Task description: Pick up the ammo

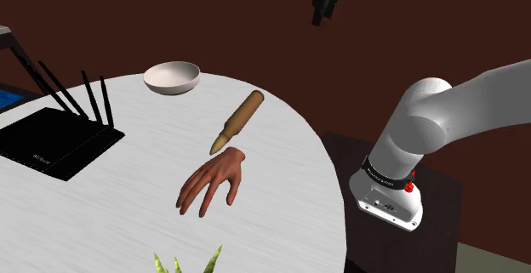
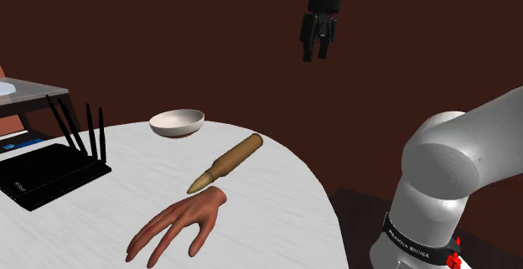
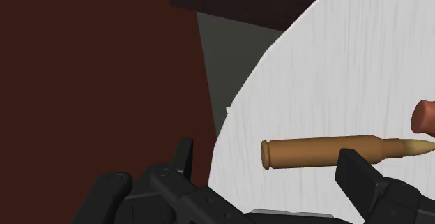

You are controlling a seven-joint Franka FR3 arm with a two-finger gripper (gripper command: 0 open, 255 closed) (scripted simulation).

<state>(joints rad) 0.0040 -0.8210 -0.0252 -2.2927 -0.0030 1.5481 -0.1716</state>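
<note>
Claw (image 3: 266, 153) hung open, empty, high above worktop (image 1: 281, 220). Ammo (image 3: 327, 153) lay flat well below it, tip just beside fake hand (image 1: 213, 182). We reckoned an off-centre finger could nudge the round case & roll it away.

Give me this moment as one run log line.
stage: pre-grasp | gripper: open, empty, high above table | cartridge: lying flat on table, untouched, tip near model hand | bowl: upright beyond cartridge
</note>
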